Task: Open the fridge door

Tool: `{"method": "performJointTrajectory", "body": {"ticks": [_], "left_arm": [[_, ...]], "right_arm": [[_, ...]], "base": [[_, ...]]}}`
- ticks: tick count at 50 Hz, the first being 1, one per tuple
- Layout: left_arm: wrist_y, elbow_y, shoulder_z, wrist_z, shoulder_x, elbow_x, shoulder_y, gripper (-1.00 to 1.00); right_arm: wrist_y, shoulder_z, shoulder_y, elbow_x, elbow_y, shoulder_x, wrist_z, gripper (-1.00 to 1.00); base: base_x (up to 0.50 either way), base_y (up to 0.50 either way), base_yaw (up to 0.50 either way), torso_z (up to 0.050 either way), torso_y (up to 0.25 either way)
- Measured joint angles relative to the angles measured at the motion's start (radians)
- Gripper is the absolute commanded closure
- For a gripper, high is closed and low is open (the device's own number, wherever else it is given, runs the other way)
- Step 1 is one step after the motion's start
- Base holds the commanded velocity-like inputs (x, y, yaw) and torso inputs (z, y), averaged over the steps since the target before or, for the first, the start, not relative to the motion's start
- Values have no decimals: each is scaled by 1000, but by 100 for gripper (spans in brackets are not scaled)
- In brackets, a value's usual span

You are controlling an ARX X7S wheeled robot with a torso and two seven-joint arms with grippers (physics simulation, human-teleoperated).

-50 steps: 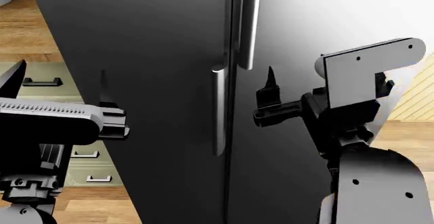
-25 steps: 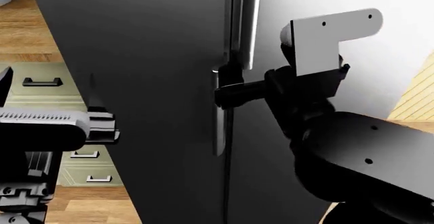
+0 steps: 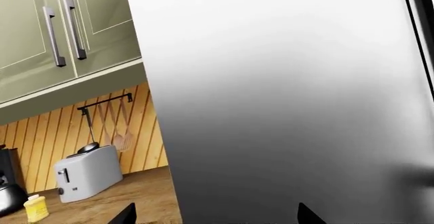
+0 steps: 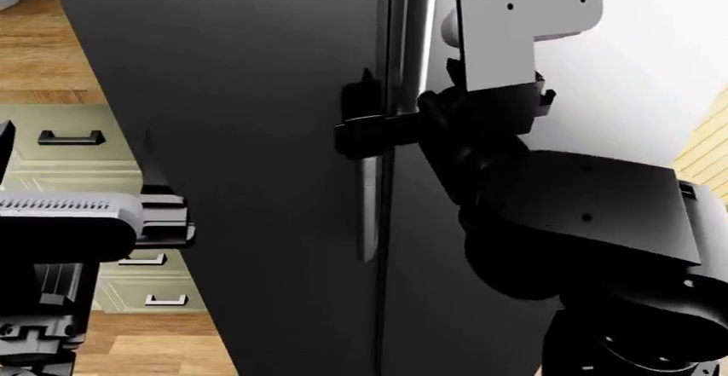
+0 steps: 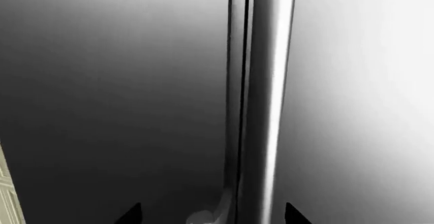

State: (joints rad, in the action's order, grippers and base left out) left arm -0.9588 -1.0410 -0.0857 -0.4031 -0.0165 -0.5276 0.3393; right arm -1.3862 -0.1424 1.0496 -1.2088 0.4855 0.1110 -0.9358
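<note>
**Right claw lines up on the fridge handle, door yet to swing**

Nearest the head camera, the left claw [image 4: 153, 210] hangs idle at the robot's left side, fingers spread and holding nothing, its tips pointed at the left door [image 4: 228, 137] of the fridge. The right claw [image 4: 361, 124] reaches across at the seam between the two doors, its jaws parted. In the right wrist view the two dark fingertips [image 5: 129, 215] stand either side of the handle [image 5: 268, 97], so the bar sits between them, not yet clamped.

The step in hand appears to be the approach to the grasp. The next move likely calls for the claw to push in until the bar is well between the fingers, close on it, then pull back in an arc about the hinge on the robot's right. A straight pull could slip the grip off the slim bar.

The fridge door [image 4: 637, 69] is the right-hand one, tall and glossy, shading from pale sheen above to black below. It looks closed, or nearly so, level with its neighbour at the seam. Beyond the left door stand pale green drawers [image 4: 68, 146] and a wooden floor [image 4: 46, 52]; the left wrist view shows a toaster [image 3: 85, 173] on a tabletop [image 3: 135, 191].
</note>
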Motion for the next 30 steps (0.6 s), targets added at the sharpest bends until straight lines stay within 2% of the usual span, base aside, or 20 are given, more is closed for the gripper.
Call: {"method": "performJointTrajectory", "body": {"ticks": [30], "left_arm": [[10, 4, -9, 28, -7, 34, -21, -100]], "right_arm": [[198, -127, 82, 173, -271, 24, 117, -100]], "base": [[0, 0, 0, 0, 0]]}}
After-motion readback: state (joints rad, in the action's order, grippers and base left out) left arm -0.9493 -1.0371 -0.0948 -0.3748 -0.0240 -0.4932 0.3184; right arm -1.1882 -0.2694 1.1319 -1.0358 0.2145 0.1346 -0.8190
